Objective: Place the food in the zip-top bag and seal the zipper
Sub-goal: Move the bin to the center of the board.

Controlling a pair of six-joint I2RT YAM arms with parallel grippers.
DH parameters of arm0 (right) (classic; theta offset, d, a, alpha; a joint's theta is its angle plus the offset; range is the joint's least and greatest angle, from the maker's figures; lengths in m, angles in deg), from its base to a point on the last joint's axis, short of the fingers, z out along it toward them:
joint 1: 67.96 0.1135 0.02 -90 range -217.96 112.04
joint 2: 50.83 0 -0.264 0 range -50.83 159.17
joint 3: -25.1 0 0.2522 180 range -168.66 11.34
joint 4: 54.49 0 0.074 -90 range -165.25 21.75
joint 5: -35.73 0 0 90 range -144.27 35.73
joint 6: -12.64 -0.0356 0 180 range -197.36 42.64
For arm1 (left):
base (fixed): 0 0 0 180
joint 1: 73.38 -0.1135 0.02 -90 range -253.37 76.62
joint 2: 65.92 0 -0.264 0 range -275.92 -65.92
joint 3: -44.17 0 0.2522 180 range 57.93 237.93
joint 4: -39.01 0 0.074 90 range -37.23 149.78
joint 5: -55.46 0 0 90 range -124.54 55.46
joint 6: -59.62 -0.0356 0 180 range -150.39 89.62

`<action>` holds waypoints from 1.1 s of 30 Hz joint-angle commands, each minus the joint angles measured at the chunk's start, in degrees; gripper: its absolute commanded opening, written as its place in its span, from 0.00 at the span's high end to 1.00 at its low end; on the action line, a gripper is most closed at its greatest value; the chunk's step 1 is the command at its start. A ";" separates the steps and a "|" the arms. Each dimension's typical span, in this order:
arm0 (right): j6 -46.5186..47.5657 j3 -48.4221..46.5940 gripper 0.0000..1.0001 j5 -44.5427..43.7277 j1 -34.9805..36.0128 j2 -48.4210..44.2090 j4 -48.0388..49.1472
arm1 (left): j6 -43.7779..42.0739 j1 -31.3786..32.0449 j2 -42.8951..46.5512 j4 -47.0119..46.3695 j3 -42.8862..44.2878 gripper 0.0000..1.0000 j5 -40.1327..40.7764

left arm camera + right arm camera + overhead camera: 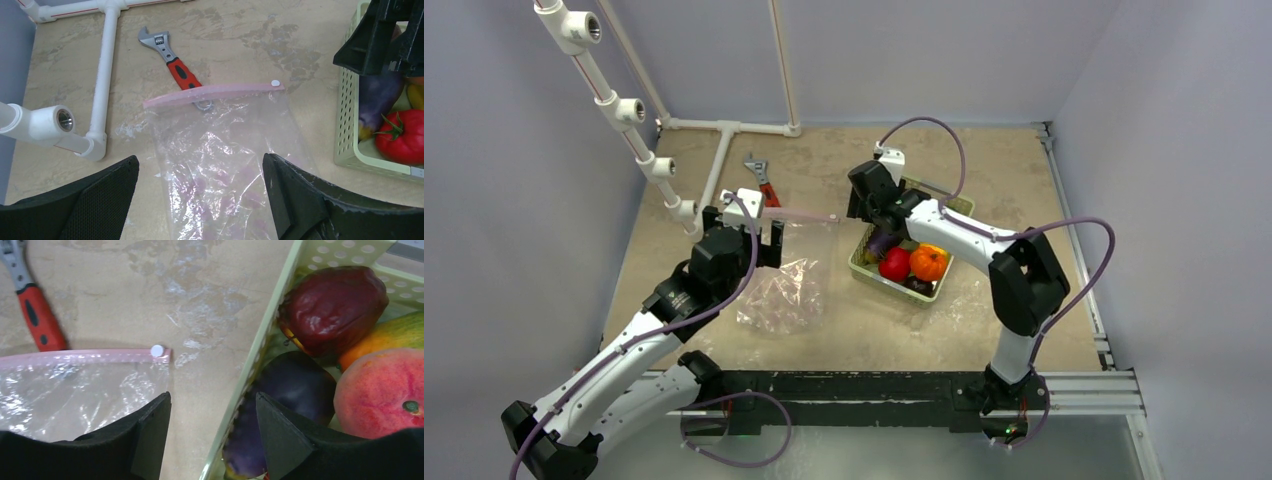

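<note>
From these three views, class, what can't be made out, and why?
Left wrist: lower end of the zip-top bag, cut off by the frame and left gripper.
Top: part of the eggplant, under the right gripper.
All views: whether the zipper is sealed, too thin to tell.

1. No text, label, brand, number or sign can be read in any of the three views.
2. The zip-top bag point(225, 150) is clear plastic with faint pink-purple blotches on it. They are too blurred to read as print.
3. Any marking on the metal head of the red-handled wrench point(172, 57) is too small to tell.
</note>
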State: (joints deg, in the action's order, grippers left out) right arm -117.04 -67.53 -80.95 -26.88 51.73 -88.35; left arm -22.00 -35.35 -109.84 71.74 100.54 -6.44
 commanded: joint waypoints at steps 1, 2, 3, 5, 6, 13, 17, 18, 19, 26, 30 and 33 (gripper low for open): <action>-0.83 1.69 0.35 -3.41 -0.59 1.20 1.65 | 0.77 0.23 0.41 -1.71 1.77 0.07 -0.22; -0.84 2.01 0.35 -3.32 -0.72 1.35 1.98 | 0.79 0.23 0.39 -1.73 1.79 0.07 -0.19; -0.77 2.21 0.36 -3.15 -0.76 1.58 2.22 | 0.81 0.21 0.34 -1.78 1.73 0.07 -0.23; -0.68 2.47 0.37 -3.12 -0.83 2.11 2.67 | 0.79 0.25 0.15 -1.84 1.77 0.07 -0.32; -0.54 2.49 0.38 -3.04 -0.90 2.46 2.80 | 0.76 0.24 0.09 -1.90 1.78 0.07 -0.39; 0.18 2.33 0.51 -2.77 -1.04 3.99 3.98 | 0.81 0.29 -0.10 -1.97 1.77 0.07 -0.41; 0.40 2.53 0.62 -2.85 -1.05 4.15 3.98 | 0.67 0.22 -0.20 -1.97 1.86 0.07 -0.39; 0.42 2.68 0.66 -2.90 -1.06 3.99 3.98 | 0.67 0.21 -0.21 -1.94 1.86 0.07 -0.29; 0.40 2.89 0.69 -2.94 -1.01 3.78 4.06 | 0.67 0.25 -0.16 -1.91 1.86 0.07 -0.24; 2.25 4.34 0.84 -3.03 -0.96 1.30 4.52 | 0.67 0.26 -0.13 -1.80 1.87 0.07 0.03; 4.24 5.96 0.96 -2.73 -0.92 -0.79 5.29 | 0.71 0.28 -0.03 -1.57 1.92 0.07 0.33; 5.66 7.05 1.00 -2.66 -0.98 -1.97 5.13 | 0.77 0.22 -0.02 -1.43 1.86 0.07 0.51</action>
State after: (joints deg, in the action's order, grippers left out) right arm -113.33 -61.63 -82.83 -27.60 53.52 -84.79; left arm -22.00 -35.35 -110.15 71.71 100.56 -6.44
